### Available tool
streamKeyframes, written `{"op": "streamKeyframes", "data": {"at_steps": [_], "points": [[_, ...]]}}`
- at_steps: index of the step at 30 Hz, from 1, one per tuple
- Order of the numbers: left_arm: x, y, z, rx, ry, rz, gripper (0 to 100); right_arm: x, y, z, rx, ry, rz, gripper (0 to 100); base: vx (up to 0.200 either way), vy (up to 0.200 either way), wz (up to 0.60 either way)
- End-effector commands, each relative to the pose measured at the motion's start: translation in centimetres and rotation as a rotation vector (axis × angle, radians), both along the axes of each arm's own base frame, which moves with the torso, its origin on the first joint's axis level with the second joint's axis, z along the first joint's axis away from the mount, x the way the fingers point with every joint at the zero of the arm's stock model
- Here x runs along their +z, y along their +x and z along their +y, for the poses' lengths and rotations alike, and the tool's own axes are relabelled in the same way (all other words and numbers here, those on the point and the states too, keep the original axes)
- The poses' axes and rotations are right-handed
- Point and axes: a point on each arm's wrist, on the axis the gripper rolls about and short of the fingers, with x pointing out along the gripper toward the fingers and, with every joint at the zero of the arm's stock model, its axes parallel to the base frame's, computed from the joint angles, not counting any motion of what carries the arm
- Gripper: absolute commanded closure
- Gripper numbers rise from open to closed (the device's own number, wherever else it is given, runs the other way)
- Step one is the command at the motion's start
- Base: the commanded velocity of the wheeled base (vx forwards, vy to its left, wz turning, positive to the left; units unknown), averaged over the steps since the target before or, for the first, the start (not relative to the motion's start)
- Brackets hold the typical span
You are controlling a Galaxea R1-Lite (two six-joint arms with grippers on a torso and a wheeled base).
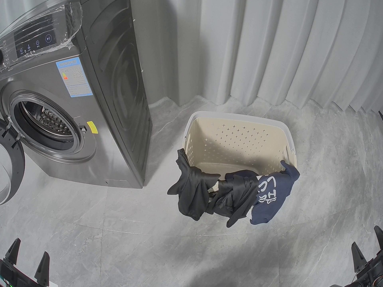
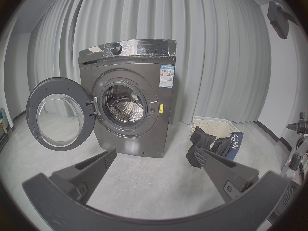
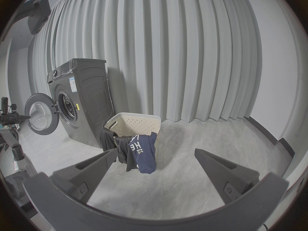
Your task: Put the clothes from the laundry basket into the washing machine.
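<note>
A beige laundry basket (image 1: 239, 118) stands on the floor to the right of the grey washing machine (image 1: 111, 72). Dark clothes (image 1: 195, 188) and a navy printed shirt (image 1: 273, 198) hang over its near rim. The machine's round door (image 2: 56, 114) is swung wide, showing the drum (image 2: 125, 105). My left gripper (image 1: 28, 258) sits low at the near left, open and holding nothing. At the near right, my right gripper (image 1: 369, 246) is open too, well short of the basket (image 3: 136, 124) and the clothes (image 3: 141, 151).
A pleated white curtain (image 1: 279, 40) covers the wall behind the basket. Bare grey tiled floor (image 1: 159, 240) lies between the grippers, the machine and the basket. A dark baseboard (image 3: 266, 132) runs along the right wall.
</note>
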Motion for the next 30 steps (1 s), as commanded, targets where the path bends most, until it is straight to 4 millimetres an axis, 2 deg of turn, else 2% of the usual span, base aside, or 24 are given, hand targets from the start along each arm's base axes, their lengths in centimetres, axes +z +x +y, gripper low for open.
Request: {"op": "streamKeyframes", "data": {"at_steps": [1, 6, 12, 21, 27, 30], "points": [[-0.47, 0.03, 0.00, 0.001, -0.001, 0.004, 0, -0.48, 0.01, 0.00, 0.001, 0.000, 0.001, 0, 0.000, 0.000, 0.00], [-0.47, 0.03, 0.00, 0.001, -0.001, 0.004, 0, -0.48, 0.01, 0.00, 0.001, -0.002, 0.001, 0, 0.000, 0.000, 0.00], [-0.47, 0.03, 0.00, 0.001, -0.001, 0.004, 0, -0.48, 0.01, 0.00, 0.001, -0.002, 0.001, 0, 0.000, 0.000, -0.60], [-0.47, 0.03, 0.00, 0.002, -0.001, 0.004, 0, -0.48, 0.01, 0.00, 0.001, -0.002, 0.001, 0, 0.000, 0.000, 0.00], [-0.47, 0.03, 0.00, 0.001, -0.001, 0.004, 0, -0.48, 0.01, 0.00, 0.001, -0.002, 0.001, 0, 0.000, -0.200, 0.00], [-0.47, 0.03, 0.00, 0.002, -0.001, 0.004, 0, -0.48, 0.01, 0.00, 0.001, -0.002, 0.001, 0, 0.000, 0.000, 0.00]]}}
